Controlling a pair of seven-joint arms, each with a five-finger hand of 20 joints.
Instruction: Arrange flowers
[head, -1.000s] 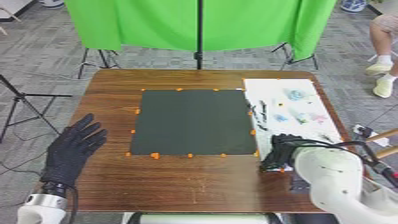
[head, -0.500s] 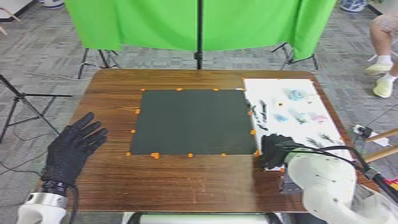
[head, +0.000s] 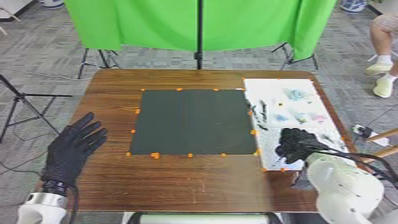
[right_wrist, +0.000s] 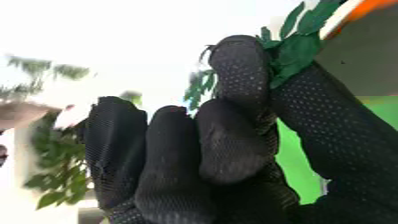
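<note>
Right hand (head: 298, 145) over 1 white sheet (head: 263, 89)

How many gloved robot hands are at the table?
2. The left hand is at the left side of the table; the right hand is over the near part of the white sheet, pinching green leaves.

Dark green leaves (right_wrist: 298, 52), pointed at their ends, are pinched between a fingertip (right_wrist: 238, 55) and the thumb (right_wrist: 311, 95) of the robot's right hand (head: 298, 145), fanning out past the tips. More green shows behind that finger. Beyond the other fingers, apart from them, appears blurred green foliage (right_wrist: 60, 172); whether real or printed cannot be told.
</note>
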